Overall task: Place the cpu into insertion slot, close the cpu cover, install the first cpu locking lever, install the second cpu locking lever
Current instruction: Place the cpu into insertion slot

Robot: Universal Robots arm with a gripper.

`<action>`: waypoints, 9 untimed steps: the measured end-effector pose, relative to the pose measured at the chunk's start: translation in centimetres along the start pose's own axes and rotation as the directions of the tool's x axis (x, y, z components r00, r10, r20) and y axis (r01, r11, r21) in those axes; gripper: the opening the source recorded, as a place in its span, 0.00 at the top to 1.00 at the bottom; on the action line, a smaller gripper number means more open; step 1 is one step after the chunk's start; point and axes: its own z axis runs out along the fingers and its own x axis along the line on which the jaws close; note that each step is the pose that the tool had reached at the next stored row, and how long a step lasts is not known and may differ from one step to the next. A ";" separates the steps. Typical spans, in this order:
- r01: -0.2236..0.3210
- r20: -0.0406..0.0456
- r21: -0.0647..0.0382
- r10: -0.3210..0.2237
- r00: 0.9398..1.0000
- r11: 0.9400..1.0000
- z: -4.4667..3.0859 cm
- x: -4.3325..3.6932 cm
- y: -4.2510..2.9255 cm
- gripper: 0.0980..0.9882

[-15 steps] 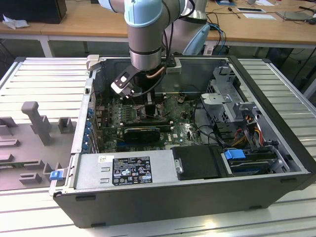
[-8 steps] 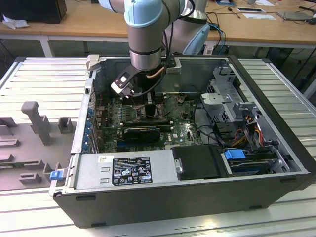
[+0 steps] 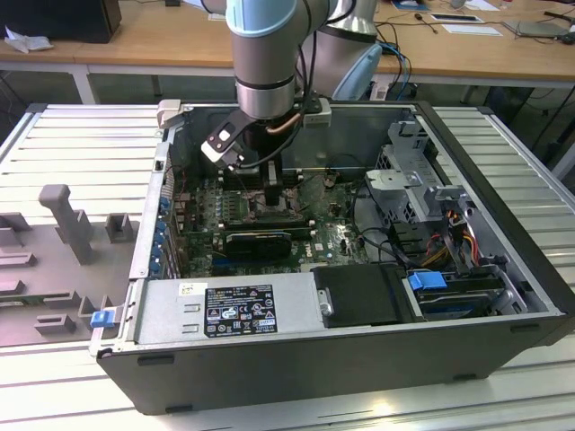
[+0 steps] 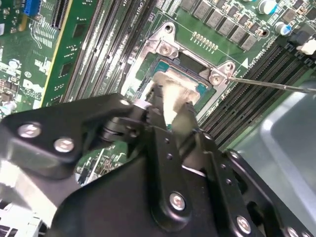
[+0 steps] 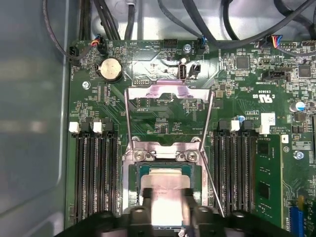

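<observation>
My gripper (image 5: pixel 166 196) is closing on the cpu (image 5: pixel 165 178), a pale silver-beige square chip, with one black finger on each side. The chip sits low over the insertion slot (image 5: pixel 165 147), inside its shiny metal rim; I cannot tell whether it is touching. In the second wrist view the cpu (image 4: pixel 173 89) shows between the fingertips of the gripper (image 4: pixel 173 106), above the insertion slot (image 4: pixel 165 47). The cpu cover (image 5: pixel 170 91) is swung open and lies back past the slot. Two thin locking levers (image 5: pixel 127 123) (image 5: pixel 210 163) stand released beside it. In the exterior view the gripper (image 3: pixel 269 184) reaches down into the open computer case.
Long black memory slots (image 5: pixel 94 173) (image 5: pixel 237 173) flank the socket on both sides. A coin battery (image 5: pixel 109 69) and cables (image 5: pixel 197 19) lie beyond the cover. A black card (image 3: pixel 256 241), the power supply (image 3: pixel 225 310) and a drive cage (image 3: pixel 413 180) crowd the case.
</observation>
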 end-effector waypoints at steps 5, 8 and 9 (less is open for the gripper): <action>0.000 0.000 0.000 0.000 1.000 1.000 -0.88 0.02 0.08 0.99; 0.000 0.000 0.000 0.000 1.000 1.000 -1.38 0.03 0.12 0.99; 0.000 0.000 0.000 0.000 1.000 1.000 -1.53 0.03 0.13 0.99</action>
